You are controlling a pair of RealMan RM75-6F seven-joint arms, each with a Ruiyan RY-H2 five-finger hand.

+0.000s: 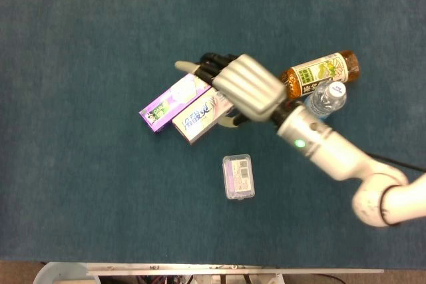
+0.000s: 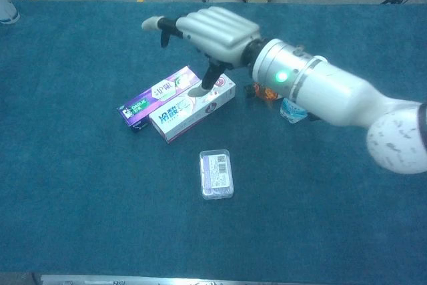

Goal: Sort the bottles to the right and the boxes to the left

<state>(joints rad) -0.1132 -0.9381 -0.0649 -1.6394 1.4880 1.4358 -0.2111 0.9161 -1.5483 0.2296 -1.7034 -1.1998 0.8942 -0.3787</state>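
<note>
The right hand (image 1: 246,88) is being held raised above the middle of the table (image 1: 80,31), its fingers (image 2: 200,28) stretched out flat and apart with nothing grasped; in the chest view the thumb (image 2: 210,78) is pointing down toward the white box (image 2: 192,108), though whether contact is being made cannot be told. The left hand is not being shown in either view.

Directly under and to the left of the hand, two long boxes are lying side by side and touching: the white box, and on its upper-left side the purple box (image 1: 170,101), both angled from lower left to upper right. Below them, well apart, a small clear plastic case (image 1: 238,176) with a purple label is lying flat.

To the right of the hand, the amber tea bottle (image 1: 319,74) is lying on its side in the upper right of the head view. Just below it, a clear water bottle (image 1: 326,98) is being partly hidden by the forearm (image 1: 326,151).
</note>
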